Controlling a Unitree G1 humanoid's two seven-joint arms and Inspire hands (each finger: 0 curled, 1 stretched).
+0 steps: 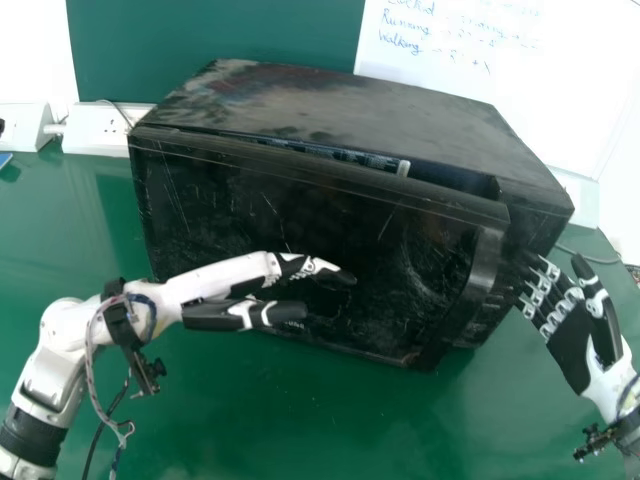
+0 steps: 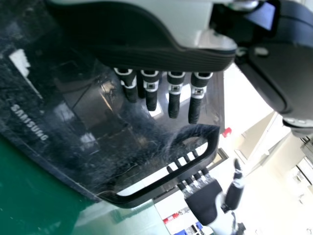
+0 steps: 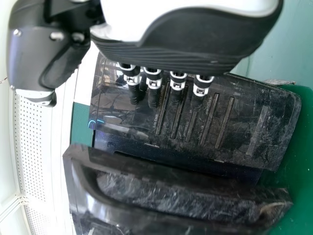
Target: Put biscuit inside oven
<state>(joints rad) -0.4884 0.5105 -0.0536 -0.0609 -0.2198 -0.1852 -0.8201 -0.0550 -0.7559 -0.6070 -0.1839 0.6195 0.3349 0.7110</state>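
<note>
Black, scuffed microwave oven (image 1: 345,105) in ctr of table, turned a bit; its door (image 1: 300,215) is ajar, w/ a gap along the top & on the handle side. Body looks boxy & prob. heavy, so best left where it sits. Door is stiff & glossy, prob. light on its hinge but slippery for flat fingertips; best hold = the raised loop handle (image 2: 181,174) at its R edge, or hook the free edge thru the gap. Slow push advised: a hard shove could shift the whole unit.

R hand (image 1: 575,345) is by the control panel (image 3: 215,117), fingers released & straight, tips at the panel; can't tell if they touch. L hand (image 1: 245,315) is at the door's front, fingers straight too, grasping nothing. So 0 of 2 hands hold anything. Step now = prob. pushing the door shut; biscuit goes in before that, so task is at a late stage.

Further out: green table (image 1: 250,420), white socket box (image 1: 95,130) back L, whiteboard (image 1: 520,85) w/ handwriting behind.
</note>
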